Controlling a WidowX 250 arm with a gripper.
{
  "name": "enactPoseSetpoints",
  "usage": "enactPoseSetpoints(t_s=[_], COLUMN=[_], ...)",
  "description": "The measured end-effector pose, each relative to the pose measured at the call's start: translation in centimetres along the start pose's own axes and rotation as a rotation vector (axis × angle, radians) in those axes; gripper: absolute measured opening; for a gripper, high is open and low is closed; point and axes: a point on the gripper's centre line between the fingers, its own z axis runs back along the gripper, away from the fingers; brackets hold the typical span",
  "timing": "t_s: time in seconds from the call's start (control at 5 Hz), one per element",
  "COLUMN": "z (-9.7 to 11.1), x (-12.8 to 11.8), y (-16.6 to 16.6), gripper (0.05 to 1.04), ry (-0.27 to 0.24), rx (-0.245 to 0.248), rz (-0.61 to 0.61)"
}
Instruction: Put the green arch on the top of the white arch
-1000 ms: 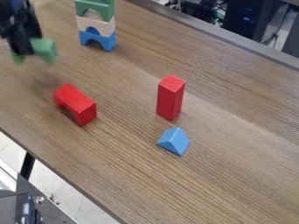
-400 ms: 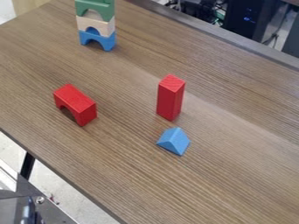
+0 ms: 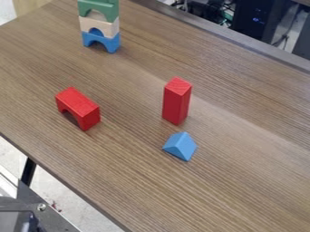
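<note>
At the top left of the camera view, a green arch (image 3: 108, 10) sits on a white, wood-toned arch (image 3: 109, 28), with a blue arch (image 3: 111, 42) under that one. The three are stacked upright, their openings facing down. The view's top edge cuts off the upper end of the stack, so what lies above cannot be told.
A red arch (image 3: 80, 105) stands on the table (image 3: 242, 167) at left. Right of centre are an upright red block (image 3: 176, 102) and a blue wedge (image 3: 180, 146). Dark equipment (image 3: 257, 20) is behind the table at top right.
The gripper, earlier at the upper left, has left the view. The stack and the other blocks have kept their places.
</note>
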Motion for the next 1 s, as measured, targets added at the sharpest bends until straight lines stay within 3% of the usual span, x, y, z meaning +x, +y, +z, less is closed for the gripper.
enactPoseSetpoints(t_s=[0.4, 1.0], z=[-5.6, -5.9], x=[-2.2, -2.2], y=[-4.9, -6.8], gripper=[0.554, 0.554], ry=[-0.08, -0.045], rx=[0.063, 0.112], rz=[-0.034, -0.043])
